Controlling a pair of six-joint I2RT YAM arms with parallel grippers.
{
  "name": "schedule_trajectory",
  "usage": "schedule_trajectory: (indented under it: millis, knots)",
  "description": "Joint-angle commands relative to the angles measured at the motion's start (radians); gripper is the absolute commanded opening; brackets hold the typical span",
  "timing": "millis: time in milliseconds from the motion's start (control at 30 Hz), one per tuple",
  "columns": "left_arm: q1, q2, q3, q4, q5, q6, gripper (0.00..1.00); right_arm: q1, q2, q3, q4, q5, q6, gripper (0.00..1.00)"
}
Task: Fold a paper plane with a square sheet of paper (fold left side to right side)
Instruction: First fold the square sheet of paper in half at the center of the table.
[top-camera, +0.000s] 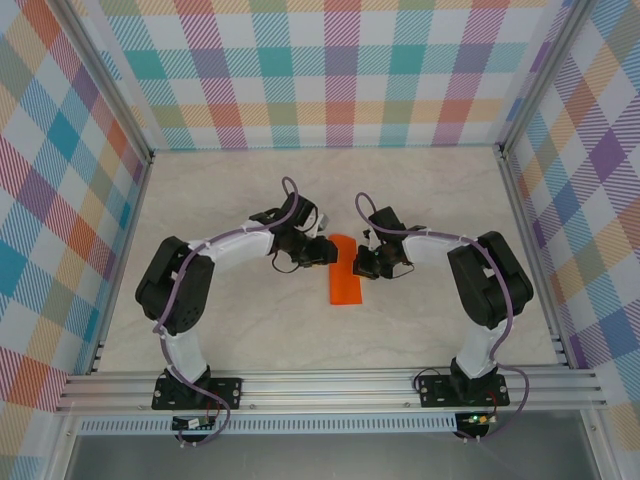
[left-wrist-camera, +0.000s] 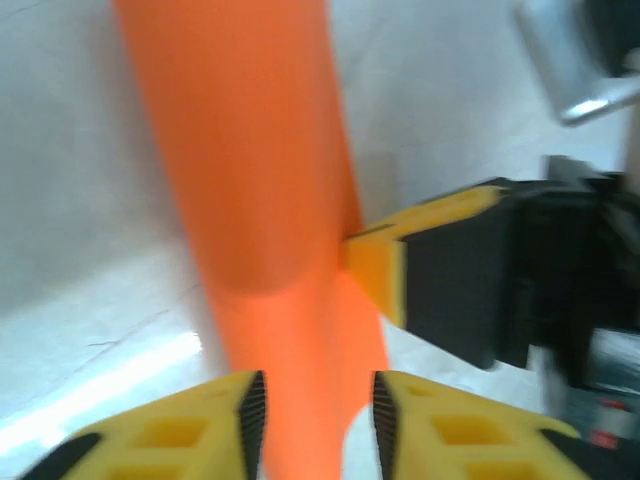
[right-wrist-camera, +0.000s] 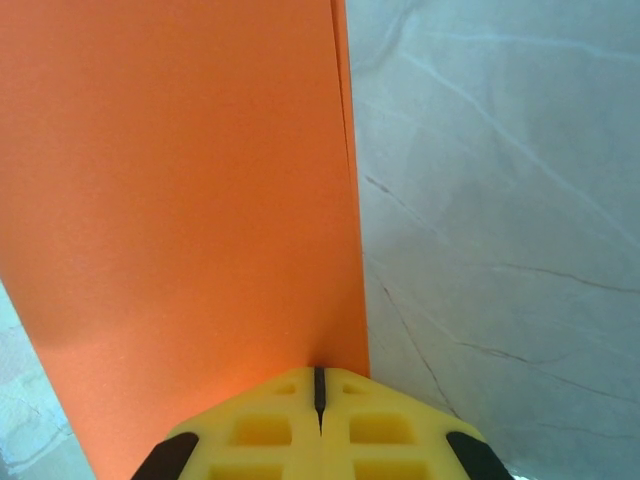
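Note:
The square sheet of paper (top-camera: 345, 275) lies folded into a narrow bright orange strip at the table's middle. My left gripper (top-camera: 322, 250) is at the strip's left edge, near its far end. In the left wrist view the orange paper (left-wrist-camera: 260, 180) runs between the yellow fingers of the left gripper (left-wrist-camera: 318, 410), whose jaws stand apart, with bare table showing beside the right finger. My right gripper (top-camera: 365, 262) is at the strip's right edge. In the right wrist view the right gripper (right-wrist-camera: 320, 385) is shut, tips down on the orange paper (right-wrist-camera: 180, 200) near its edge. The paper plane is not in view.
The pale marbled table (top-camera: 420, 190) is ringed by aluminium rails (top-camera: 330, 385) and checked cloth walls. The right arm's black wrist (left-wrist-camera: 520, 280) stands close beside the strip in the left wrist view. Free table lies behind and in front of the strip.

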Motion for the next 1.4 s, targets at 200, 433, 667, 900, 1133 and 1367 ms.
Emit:
schedule_trajectory:
  millis: [200,433,667,900,1133,1367]
  knots:
    - [-0.016,0.112,0.001,0.144,0.184,-0.016,0.24,0.017,0.065,-0.013,-0.114,0.096,-0.035,0.02]
    - [-0.007,0.153,-0.007,0.096,0.103,0.012,0.23,0.020,0.071,-0.003,-0.135,0.107,-0.042,0.02]
    - [0.022,0.178,-0.059,0.091,0.065,0.036,0.22,0.022,0.070,-0.001,-0.163,0.134,-0.055,0.02]
    - [0.051,0.183,-0.112,0.113,0.062,0.041,0.22,0.023,0.074,0.001,-0.176,0.139,-0.062,0.02]
    - [0.095,0.103,-0.158,0.104,0.077,0.061,0.22,0.023,0.074,0.003,-0.179,0.138,-0.062,0.02]
    - [0.108,0.006,-0.177,0.166,0.160,0.044,0.21,0.028,0.073,0.008,-0.178,0.137,-0.062,0.02]
